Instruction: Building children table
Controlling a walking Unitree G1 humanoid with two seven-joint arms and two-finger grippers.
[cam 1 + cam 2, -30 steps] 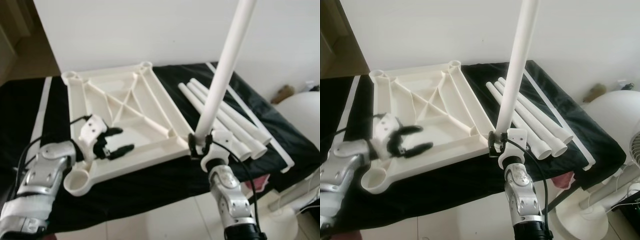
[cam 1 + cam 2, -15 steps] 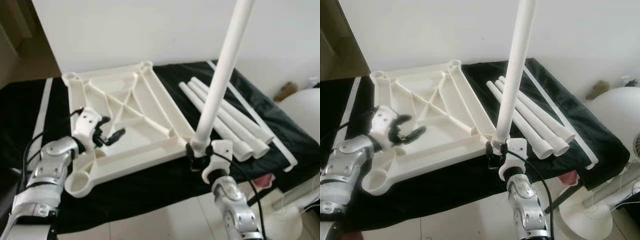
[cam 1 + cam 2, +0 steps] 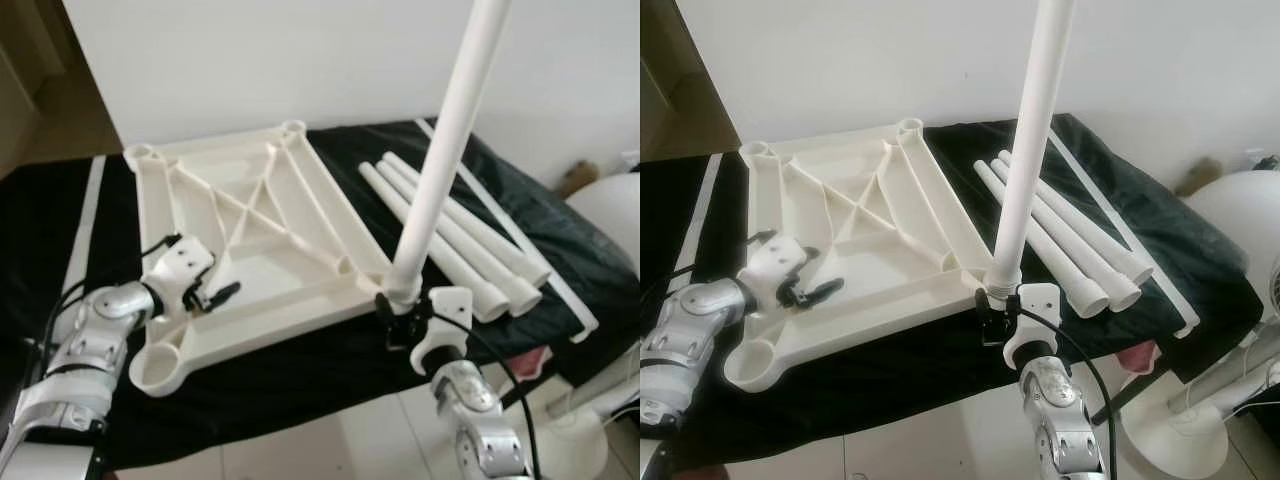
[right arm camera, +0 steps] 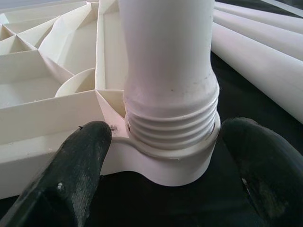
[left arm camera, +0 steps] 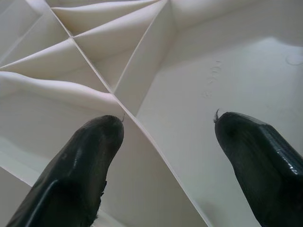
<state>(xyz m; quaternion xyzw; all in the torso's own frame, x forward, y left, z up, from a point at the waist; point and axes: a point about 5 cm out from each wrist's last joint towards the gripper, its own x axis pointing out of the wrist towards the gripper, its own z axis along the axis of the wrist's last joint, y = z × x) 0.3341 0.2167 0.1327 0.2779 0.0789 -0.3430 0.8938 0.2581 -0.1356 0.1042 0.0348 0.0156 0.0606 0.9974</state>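
The white table top [image 3: 300,190] lies upside down on a black cloth, ribs facing up. One white leg [image 3: 445,140] stands upright in the socket [image 4: 165,163] at the top's near right corner, its threads partly showing. My right gripper [image 3: 400,320] is at the leg's base, open, with a finger [image 4: 80,170] on each side and small gaps to the leg. My left gripper [image 3: 215,294] rests low inside the top near its near left corner. It is open, its fingertips [image 5: 94,137] straddling a thin rib [image 5: 156,142].
Three more white legs [image 3: 460,250] lie side by side on the cloth, right of the table top. Beyond them lies a long thin white strip [image 3: 520,235]. A round white object [image 3: 610,215] stands off the right edge. Pale floor runs along the near edge.
My left gripper has dropped toward the top's near left rim and its fingers have narrowed. My right gripper has eased back from the leg's base. The leg stays upright.
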